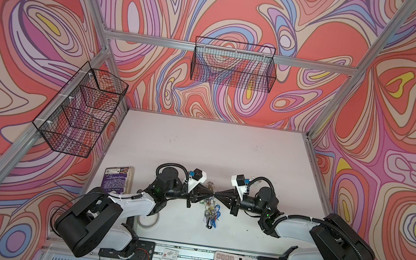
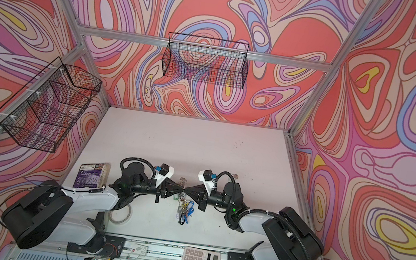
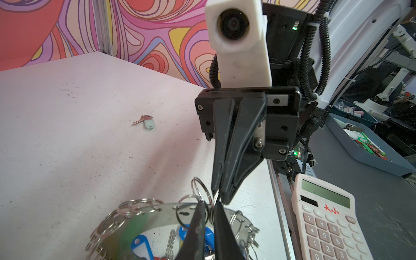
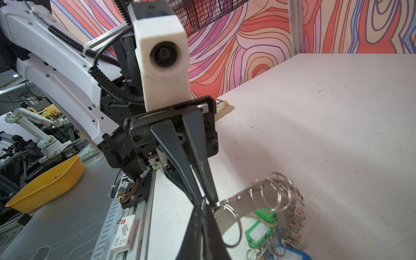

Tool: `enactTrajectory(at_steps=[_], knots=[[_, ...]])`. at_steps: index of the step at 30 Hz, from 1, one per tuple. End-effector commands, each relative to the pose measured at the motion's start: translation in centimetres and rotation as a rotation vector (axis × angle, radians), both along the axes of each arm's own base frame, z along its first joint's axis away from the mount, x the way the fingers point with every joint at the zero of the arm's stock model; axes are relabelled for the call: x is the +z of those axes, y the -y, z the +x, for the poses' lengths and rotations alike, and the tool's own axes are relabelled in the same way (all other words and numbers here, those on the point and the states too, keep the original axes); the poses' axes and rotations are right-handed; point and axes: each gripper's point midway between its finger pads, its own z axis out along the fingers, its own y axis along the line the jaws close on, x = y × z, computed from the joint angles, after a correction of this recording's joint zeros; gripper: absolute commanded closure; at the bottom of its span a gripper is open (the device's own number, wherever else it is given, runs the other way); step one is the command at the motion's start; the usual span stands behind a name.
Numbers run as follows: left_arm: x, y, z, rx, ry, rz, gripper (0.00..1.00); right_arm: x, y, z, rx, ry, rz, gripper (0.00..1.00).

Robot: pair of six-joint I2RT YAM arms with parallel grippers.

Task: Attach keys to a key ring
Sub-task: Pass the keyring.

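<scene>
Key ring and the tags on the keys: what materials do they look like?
Key ring: likely polished steel; the flat band mirrors the colours beneath it, and its small split rings glint silver. Blue tag and green tag: apparently moulded plastic, glossy, saturated colour with a white label window.

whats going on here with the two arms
Both arms meet tip to tip over the table. The left gripper and right gripper are each shut on the rim of the key ring, which carries several tagged keys. One mint-tagged key lies loose on the table.
</scene>
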Motion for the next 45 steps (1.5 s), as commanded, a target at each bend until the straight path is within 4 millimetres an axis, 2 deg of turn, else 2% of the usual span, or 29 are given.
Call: enactTrajectory(at_steps=[1, 5, 14, 15, 19, 22, 28, 29, 33, 36, 45], knots=[[0.9, 0.4, -0.1, -0.032, 0.002, -0.026, 0.96, 0.9, -0.4, 0.1, 0.009, 0.049, 0.019, 1.00], [0.8, 0.4, -0.3, -0.044, -0.010, -0.025, 1.00, 0.8, -0.3, 0.2, 0.005, 0.048, 0.017, 1.00], [0.5, 0.4, 0.1, -0.021, -0.033, -0.013, 1.00, 0.9, 0.0, 0.6, -0.026, 0.056, 0.014, 1.00], [0.6, 0.4, 0.2, -0.015, -0.030, -0.012, 1.00, 1.1, 0.0, 0.8, -0.039, 0.060, 0.014, 0.96], [1.0, 0.3, 0.3, 0.019, -0.008, 0.019, 1.00, 2.0, 0.8, 1.2, -0.098, 0.080, 0.020, 0.68], [1.4, 0.3, 0.0, 0.025, 0.017, 0.062, 1.00, 3.0, 2.0, 1.8, -0.166, 0.089, 0.051, 0.55], [1.8, 0.1, 0.1, 0.066, 0.019, 0.174, 1.00, 4.9, 4.6, 3.0, -0.319, 0.095, 0.115, 0.40], [2.5, 0.1, 0.4, 0.076, 0.029, 0.195, 1.00, 5.2, 4.9, 3.1, -0.342, 0.093, 0.119, 0.38], [3.6, -0.6, 0.3, 0.083, 0.024, 0.279, 1.00, 5.8, 5.7, 3.2, -0.386, 0.073, 0.123, 0.35], [4.8, -1.2, 0.1, 0.087, 0.034, 0.329, 1.00, 5.3, 6.2, 3.2, -0.411, 0.055, 0.106, 0.35], [8.6, -2.2, -0.9, 0.019, 0.061, 0.459, 1.00, 5.1, 5.9, 2.7, -0.380, 0.046, 0.088, 0.38]])
